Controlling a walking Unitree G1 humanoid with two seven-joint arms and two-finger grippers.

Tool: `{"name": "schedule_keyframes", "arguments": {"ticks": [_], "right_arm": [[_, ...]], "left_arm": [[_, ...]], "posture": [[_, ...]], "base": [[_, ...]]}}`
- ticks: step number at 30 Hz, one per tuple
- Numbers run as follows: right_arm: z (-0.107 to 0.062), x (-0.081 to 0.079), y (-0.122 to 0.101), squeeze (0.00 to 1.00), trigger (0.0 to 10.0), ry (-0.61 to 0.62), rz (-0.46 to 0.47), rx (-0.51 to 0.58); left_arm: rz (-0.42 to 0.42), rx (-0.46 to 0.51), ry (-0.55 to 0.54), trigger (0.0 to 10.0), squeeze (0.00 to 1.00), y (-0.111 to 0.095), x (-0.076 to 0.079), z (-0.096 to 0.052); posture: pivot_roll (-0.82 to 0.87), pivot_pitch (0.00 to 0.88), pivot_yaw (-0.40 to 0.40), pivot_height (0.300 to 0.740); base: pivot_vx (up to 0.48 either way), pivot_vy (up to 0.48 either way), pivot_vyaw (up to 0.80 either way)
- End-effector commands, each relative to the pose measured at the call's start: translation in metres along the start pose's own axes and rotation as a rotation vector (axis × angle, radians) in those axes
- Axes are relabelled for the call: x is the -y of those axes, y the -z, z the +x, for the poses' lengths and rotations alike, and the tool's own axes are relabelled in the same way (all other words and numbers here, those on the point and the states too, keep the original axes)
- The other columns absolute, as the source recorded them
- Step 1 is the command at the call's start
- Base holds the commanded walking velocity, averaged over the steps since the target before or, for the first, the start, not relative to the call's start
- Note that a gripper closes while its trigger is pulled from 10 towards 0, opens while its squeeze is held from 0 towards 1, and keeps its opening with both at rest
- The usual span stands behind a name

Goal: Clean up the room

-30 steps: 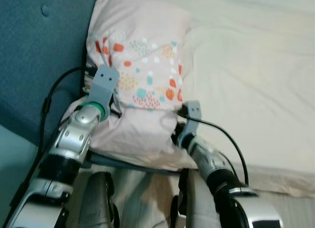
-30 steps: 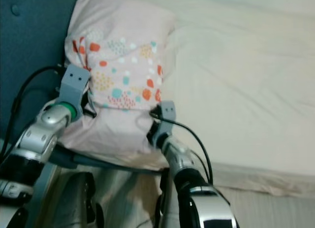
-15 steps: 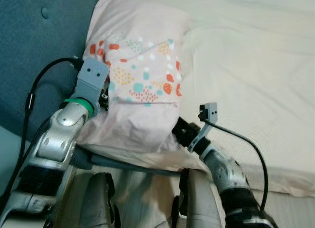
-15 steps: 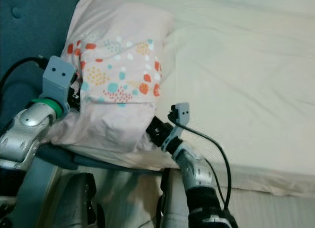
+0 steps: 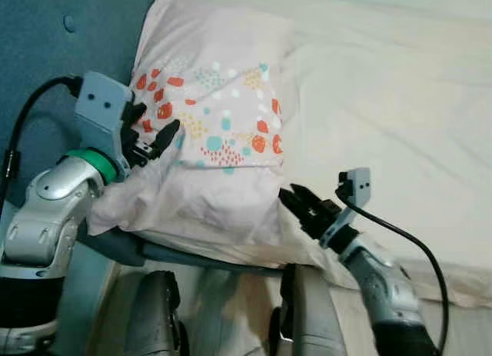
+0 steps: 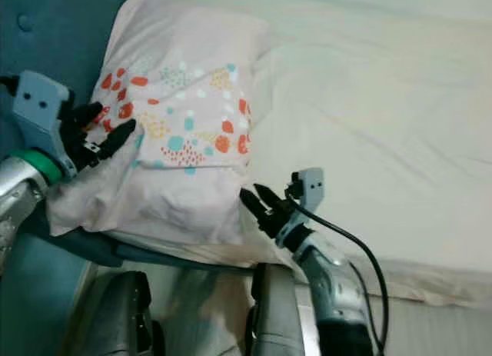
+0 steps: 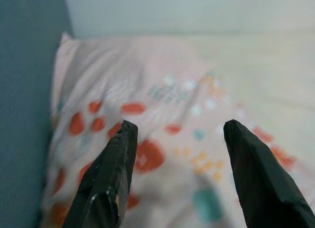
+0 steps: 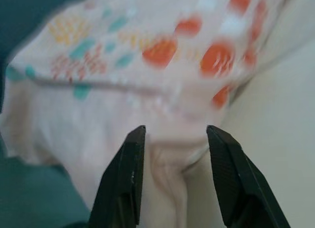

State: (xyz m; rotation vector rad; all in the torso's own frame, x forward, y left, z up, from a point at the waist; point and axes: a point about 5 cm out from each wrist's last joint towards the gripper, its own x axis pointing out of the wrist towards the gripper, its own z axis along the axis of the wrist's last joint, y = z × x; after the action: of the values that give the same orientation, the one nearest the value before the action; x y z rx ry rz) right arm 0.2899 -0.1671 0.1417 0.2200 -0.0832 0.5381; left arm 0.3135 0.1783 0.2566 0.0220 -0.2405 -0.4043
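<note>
A pale pink pillow [image 5: 219, 141] with a band of orange and teal dots lies at the head of the bed, against the teal headboard [image 5: 61, 56]. My left gripper [image 5: 154, 129] is open over the pillow's left edge, with nothing between its fingers [image 7: 110, 174]. My right gripper [image 5: 290, 193] is open too, a little off the pillow's near right corner. In the right wrist view the pillow's corner [image 8: 167, 114] lies just beyond the spread fingers [image 8: 123, 183].
The cream sheet [image 5: 392, 102] covers the rest of the bed to the right of the pillow. The teal bed frame [image 5: 138, 252] runs under the pillow's near edge. My own legs [image 5: 154, 317] stand close against the bed side.
Both grippers have drawn back from the pillow and now stand open. The left moved left, the right moved right and toward me. The pillow has settled flat by the headboard.
</note>
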Motion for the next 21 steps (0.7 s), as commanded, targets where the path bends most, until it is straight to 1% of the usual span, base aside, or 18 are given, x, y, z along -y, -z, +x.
{"name": "schedule_keyframes", "arguments": {"ticks": [1, 2, 3, 4, 5, 7, 9, 10, 16, 18, 19, 21], "right_arm": [[-0.007, 0.003, -0.012, 0.0, 10.0, 0.044, -0.058, 0.047], [-0.009, 0.003, -0.023, 0.0, 10.0, 0.076, -0.093, 0.094], [-0.008, 0.004, -0.041, 0.0, 10.0, 0.137, -0.155, 0.17], [-0.008, 0.004, -0.041, 0.0, 10.0, 0.137, -0.155, 0.17], [-0.006, 0.004, -0.06, 0.0, 10.0, 0.199, -0.226, 0.236], [0.0, 0.008, -0.088, 0.0, 10.0, 0.337, -0.401, 0.335], [0.0, 0.008, -0.088, 0.0, 10.0, 0.337, -0.401, 0.335], [0.01, 0.01, -0.113, 0.0, 10.0, 0.432, -0.517, 0.437], [0.014, 0.011, -0.112, 0.0, 10.0, 0.431, -0.512, 0.432], [0.016, 0.01, -0.108, 0.0, 10.0, 0.43, -0.505, 0.416], [0.016, 0.01, -0.108, 0.0, 10.0, 0.43, -0.505, 0.416], [0.016, 0.01, -0.105, 0.0, 10.0, 0.445, -0.507, 0.41]], "left_arm": [[-0.025, 0.04, -0.002, 10.0, 0.0, -0.007, 0.003, -0.001], [-0.04, 0.061, 0.001, 10.0, 0.0, -0.009, 0.008, 0.001], [-0.064, 0.091, -0.004, 10.0, 0.0, -0.01, 0.015, 0.006], [-0.064, 0.091, -0.004, 10.0, 0.0, -0.01, 0.015, 0.006], [-0.079, 0.114, -0.008, 10.0, 0.0, -0.011, 0.021, 0.013], [-0.074, 0.143, -0.024, 10.0, 0.0, -0.011, 0.031, 0.025], [-0.074, 0.143, -0.024, 10.0, 0.0, -0.011, 0.031, 0.025], [-0.079, 0.156, -0.036, 10.0, 0.0, -0.014, 0.039, 0.04], [-0.067, 0.151, -0.04, 10.0, 0.0, -0.012, 0.041, 0.045], [-0.075, 0.143, -0.054, 10.0, 0.0, -0.01, 0.041, 0.046], [-0.075, 0.143, -0.054, 10.0, 0.0, -0.01, 0.041, 0.046], [-0.082, 0.142, -0.057, 10.0, 0.0, -0.007, 0.045, 0.047]], "posture": [[0.01, 0.144, 0.019, 0.584], [-0.01, 0.137, 0.018, 0.584], [-0.03, 0.129, 0.016, 0.584], [-0.03, 0.129, 0.016, 0.584], [-0.04, 0.117, 0.017, 0.584], [-0.05, 0.097, 0.012, 0.584], [-0.05, 0.097, 0.012, 0.584], [-0.05, 0.078, 0.006, 0.598], [-0.04, 0.07, 0.002, 0.616], [-0.04, 0.065, 0.0, 0.63], [-0.04, 0.065, 0.0, 0.63], [-0.04, 0.064, -0.001, 0.639]], "base": [[0.0, 0.0, 0.0], [0.0, 0.0, 0.0], [0.0, 0.0, 0.0], [0.0, 0.0, 0.0], [0.0, 0.0, 0.0], [0.0, 0.0, 0.0], [0.0, 0.0, 0.0], [0.0, 0.0, 0.0], [0.0, 0.0, 0.0], [0.0, 0.0, 0.0], [0.0, 0.0, 0.0], [0.0, 0.0, 0.0]]}}
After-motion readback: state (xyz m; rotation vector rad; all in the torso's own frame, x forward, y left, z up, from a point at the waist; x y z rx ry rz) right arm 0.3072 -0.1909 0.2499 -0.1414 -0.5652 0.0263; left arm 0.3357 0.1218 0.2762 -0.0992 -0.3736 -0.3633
